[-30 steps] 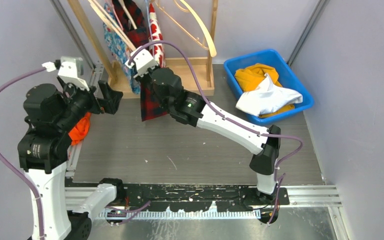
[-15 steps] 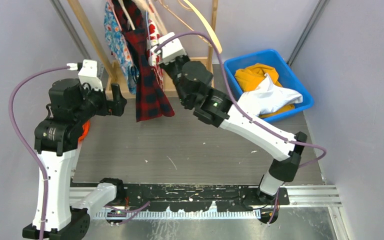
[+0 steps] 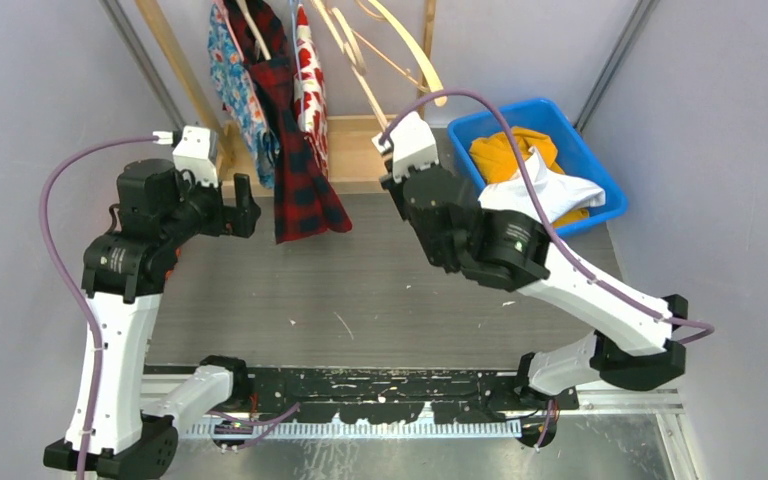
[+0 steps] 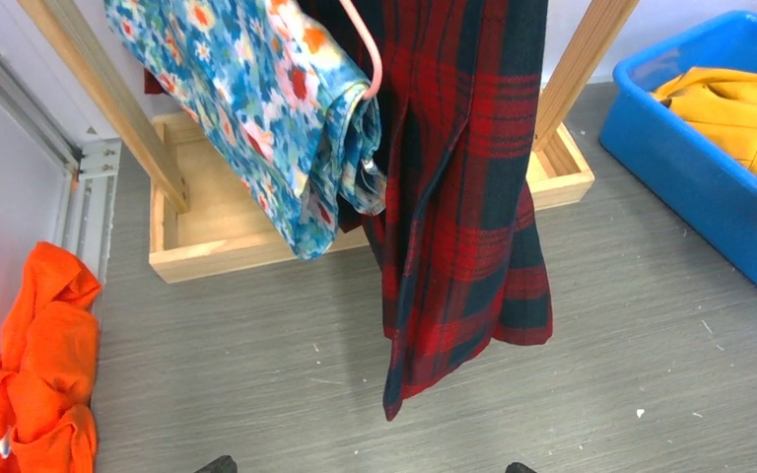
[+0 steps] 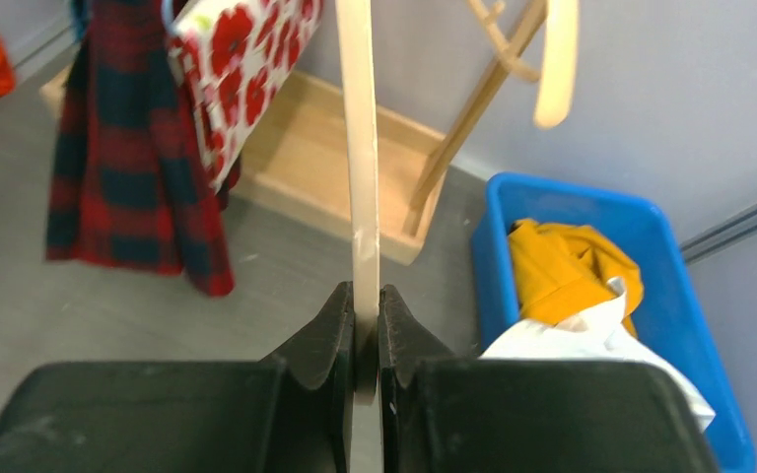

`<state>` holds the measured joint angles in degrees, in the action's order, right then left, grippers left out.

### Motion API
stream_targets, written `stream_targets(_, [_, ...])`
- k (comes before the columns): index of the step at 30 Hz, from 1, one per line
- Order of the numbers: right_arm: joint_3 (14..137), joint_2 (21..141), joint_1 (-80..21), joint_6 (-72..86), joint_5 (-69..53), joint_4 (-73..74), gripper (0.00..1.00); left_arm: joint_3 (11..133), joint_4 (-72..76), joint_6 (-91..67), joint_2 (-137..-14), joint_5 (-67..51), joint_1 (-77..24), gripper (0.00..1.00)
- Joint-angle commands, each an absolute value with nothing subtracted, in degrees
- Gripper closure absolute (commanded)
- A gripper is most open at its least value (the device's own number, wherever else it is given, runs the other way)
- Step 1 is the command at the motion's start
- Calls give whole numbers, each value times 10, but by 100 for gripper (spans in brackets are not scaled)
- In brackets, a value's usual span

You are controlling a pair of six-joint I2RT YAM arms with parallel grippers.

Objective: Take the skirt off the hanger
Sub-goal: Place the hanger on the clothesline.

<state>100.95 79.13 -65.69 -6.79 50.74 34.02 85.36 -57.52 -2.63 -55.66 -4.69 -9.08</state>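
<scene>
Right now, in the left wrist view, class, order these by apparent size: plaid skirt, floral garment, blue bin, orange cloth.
1. plaid skirt
2. floral garment and blue bin: these look alike, so unranked; the frame cuts the bin off.
3. orange cloth, also cut off.

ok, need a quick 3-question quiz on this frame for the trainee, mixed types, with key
1. True or false: the plaid skirt hangs on the rack.
2. What do the right jaws clamp? A: the plaid skirt. B: a bare wooden hanger. C: nothing.
3. Fill in: the left jaws, facing the skirt, stand ____.

Key: 1 true. 2 B. 3 open.
</scene>
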Motion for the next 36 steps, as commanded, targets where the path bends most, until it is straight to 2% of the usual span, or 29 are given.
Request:
stream_targets(1, [1021, 750, -696, 73, 545, 478, 99, 842, -558, -33, -549, -54, -95, 0])
stream_targets(9, [998, 751, -700, 154, 563, 551, 99, 838, -560, -35, -545, -58, -102, 1])
stream_targets(14, [964, 756, -700, 138, 547, 502, 99, 837, -562, -36, -545, -58, -102, 1])
stream_targets(29, [1101, 886, -588, 29, 454, 396, 99, 846, -576, -23, -541, -30, -102, 1])
stream_targets(36, [1216, 975, -541, 6, 388, 380, 99, 857, -578, -18, -548, -21, -101, 1])
